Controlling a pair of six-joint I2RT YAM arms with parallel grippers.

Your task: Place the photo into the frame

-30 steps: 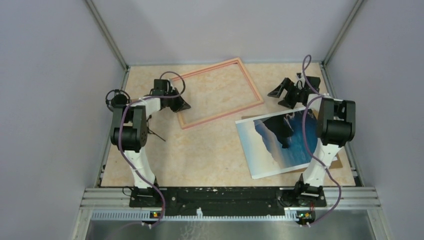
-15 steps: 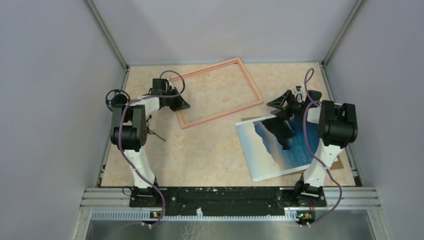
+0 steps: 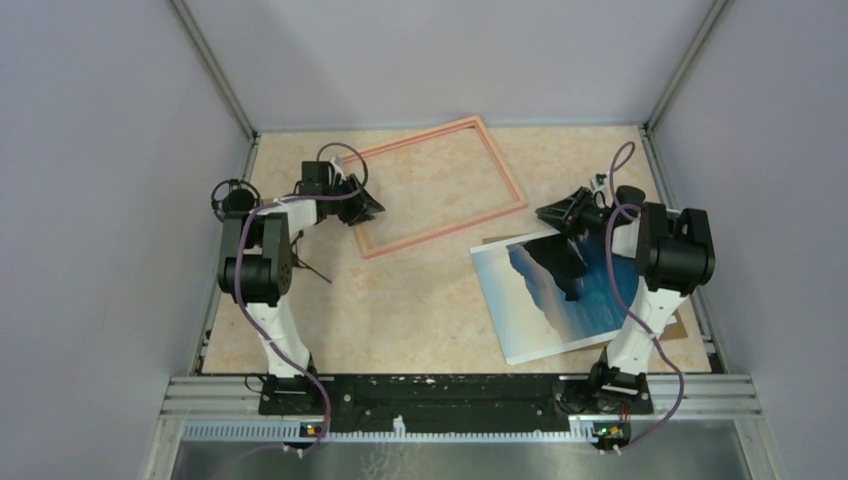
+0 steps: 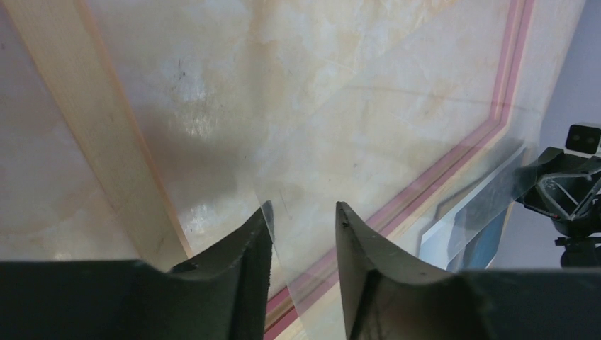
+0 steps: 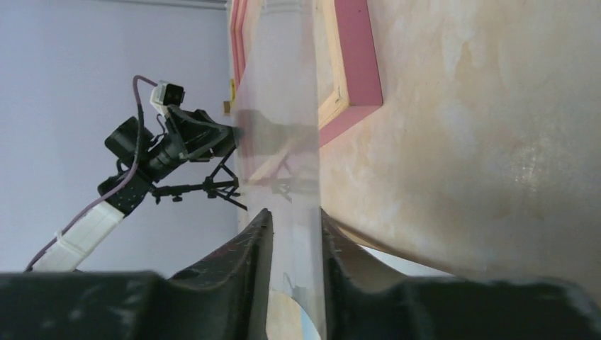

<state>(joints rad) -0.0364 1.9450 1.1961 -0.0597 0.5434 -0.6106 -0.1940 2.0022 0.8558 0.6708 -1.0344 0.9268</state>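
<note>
Looking out from the arm bases, we find the photo [image 3: 545, 300] first. It lies flat and picture-up on the table [image 3: 400, 310] by the right arm, outside the frame, with its far-left corner near the frame's near rail. Just over the photo's far edge hangs the right gripper [image 3: 560, 212], pointing left. Its fingers [image 5: 241, 262] stand a narrow gap apart, and a clear sheet [image 5: 280, 120] rises between them and fills that gap. We cannot tell whether they pinch it. Across the table, the left gripper [image 3: 368, 208] sits over the middle of the frame's left rail. Its fingers [image 4: 358, 244] are plainly parted and hold nothing, while the sheet's faint edge passes beside one finger. Farthest back, the pink frame lies flat and skewed, and the marbled tabletop shows through its opening.
</note>
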